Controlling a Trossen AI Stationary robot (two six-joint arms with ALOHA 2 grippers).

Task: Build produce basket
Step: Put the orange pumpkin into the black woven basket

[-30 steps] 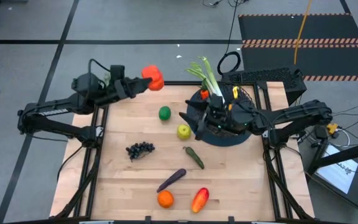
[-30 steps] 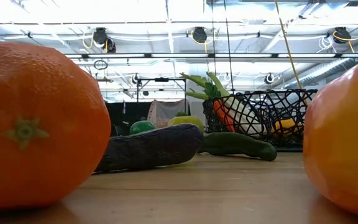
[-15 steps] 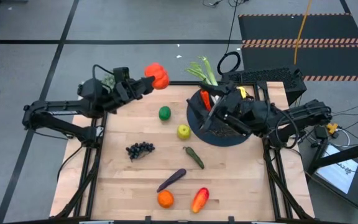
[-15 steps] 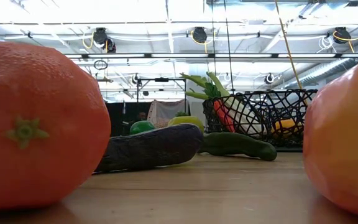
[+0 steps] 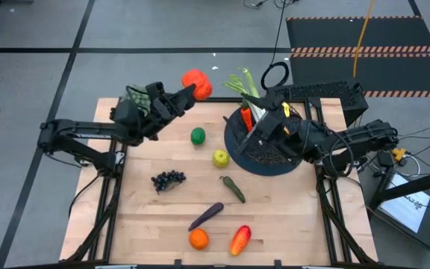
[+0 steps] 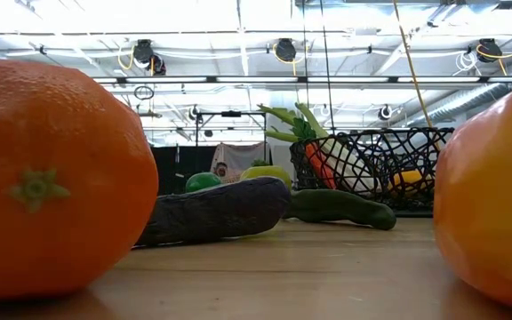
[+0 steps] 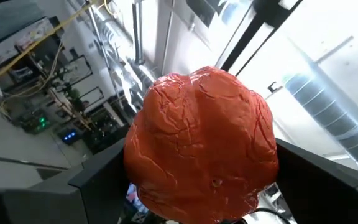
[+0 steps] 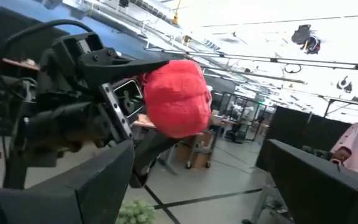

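Observation:
My left gripper [image 5: 187,93] is shut on a red tomato [image 5: 196,83], raised over the table's far edge, left of the basket. The basket [image 5: 275,163], a black wire bowl, stands at the far right and holds a leek [image 5: 246,86], a carrot [image 5: 246,118] and something yellow [image 6: 407,180]. My right gripper [image 8: 197,180] is open above the basket's left half [image 5: 258,125], tipped up and facing the left gripper. Lime [image 5: 198,136], apple [image 5: 220,158], grapes [image 5: 168,179], pickle [image 5: 234,188], eggplant [image 5: 206,216], orange [image 5: 198,239] and pepper [image 5: 240,240] lie on the table. My left gripper pinches the tomato's body [image 7: 204,143] between its two fingers, one finger [image 8: 126,62] on one side and the other [image 8: 160,149] on the opposite side. The fingers slant up toward the table's right. The tomato is lifted clear of the table.
A pale grey-green bushy clump [image 5: 135,95] sits at the far left corner behind the left wrist. In the low view the orange [image 6: 52,178] and the pepper [image 6: 492,204] fill the near edge. Bare wood lies between lime and basket [image 5: 215,123].
The left gripper has carried the tomato toward the table's right, along the far edge and closer to the basket, still shut on it. The right gripper has risen and shifted a little toward the table's far edge and tipped up from a downward slant.

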